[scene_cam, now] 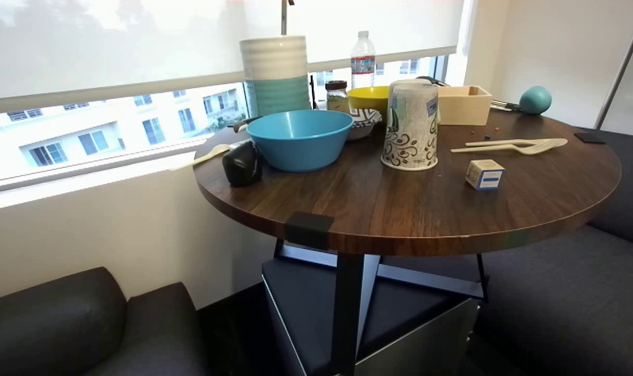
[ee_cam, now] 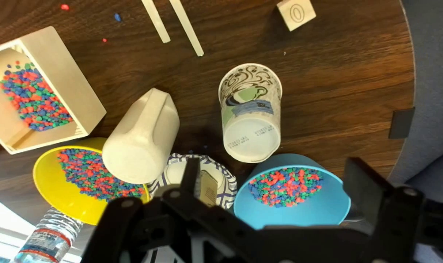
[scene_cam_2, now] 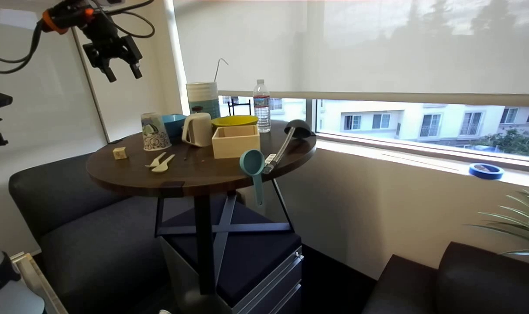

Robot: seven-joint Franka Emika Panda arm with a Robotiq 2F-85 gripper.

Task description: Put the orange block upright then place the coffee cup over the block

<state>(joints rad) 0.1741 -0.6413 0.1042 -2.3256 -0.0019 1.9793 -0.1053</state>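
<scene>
The coffee cup is a large white paper cup with leaf-like print, standing upside down on the round wooden table, rim down and base up. It shows in both exterior views (scene_cam: 410,130) (scene_cam_2: 155,132) and in the wrist view (ee_cam: 251,113). The orange block does not show in any view; it is hidden or out of view. My gripper (scene_cam_2: 124,75) is open and empty, high above the table and apart from the cup. In the wrist view, its fingers (ee_cam: 273,171) are spread wide, with the blue bowl seen far below between them.
A blue bowl (scene_cam: 301,143) stands beside the cup. A white mug (ee_cam: 141,142), yellow bowl (ee_cam: 64,186), wooden box (ee_cam: 66,80) and bottle (scene_cam_2: 261,107) stand nearby. A pale cube (scene_cam: 484,175) and light cutlery (scene_cam: 525,148) lie near the cup. A black object (scene_cam: 242,164) sits at the edge.
</scene>
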